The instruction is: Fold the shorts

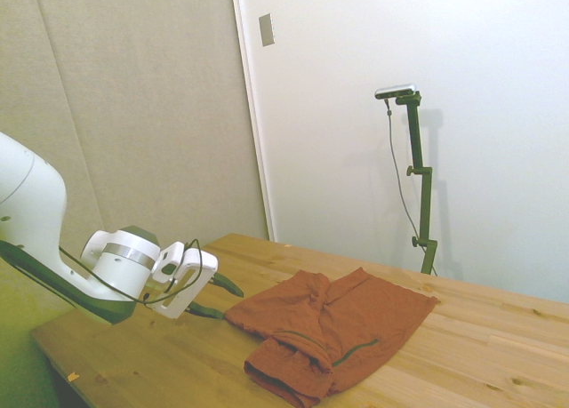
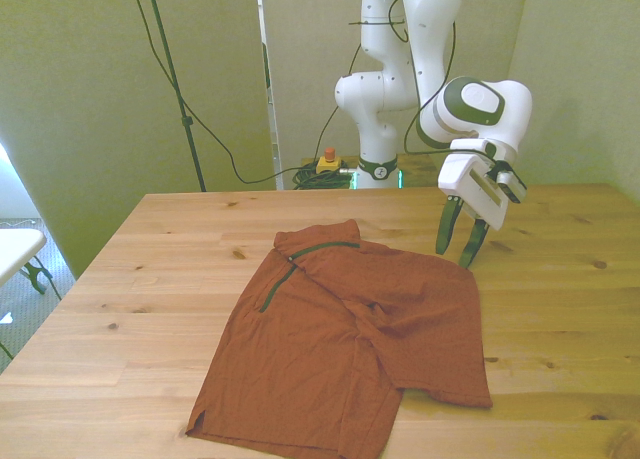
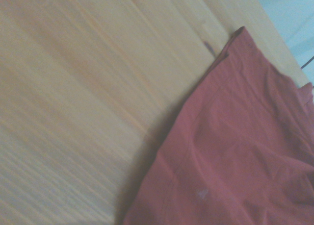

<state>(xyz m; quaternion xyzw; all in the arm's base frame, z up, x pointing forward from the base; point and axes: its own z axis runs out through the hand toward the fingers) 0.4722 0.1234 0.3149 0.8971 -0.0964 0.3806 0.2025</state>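
- Rust-orange shorts (image 2: 350,344) lying spread on the wooden bench (image 2: 560,319), partly folded, with one layer of cloth turned over another near the middle.
- Dark greenish zip line (image 2: 300,259) visible on the shorts, on the part toward the front view's left, running up to the far edge of the cloth.
- In the side view, shorts (image 1: 333,332) in the middle of the bench (image 1: 160,355), bunched at the near corner, flatter toward the far side.
- Hand (image 2: 459,256) at the front view's right, just beside the far corner of the shorts, dark fingers pointing down toward the bench.
- Fingers fully open, holding nothing.
- In the side view, hand (image 1: 222,300) low over the bench, near the edge of the cloth; contact with the cloth not possible to tell.
- In the wrist view, blurred edge of the shorts (image 3: 235,146) on bare wood (image 3: 83,102).
- Small yellow device with a red top (image 2: 327,162) behind the bench, near the robot base.
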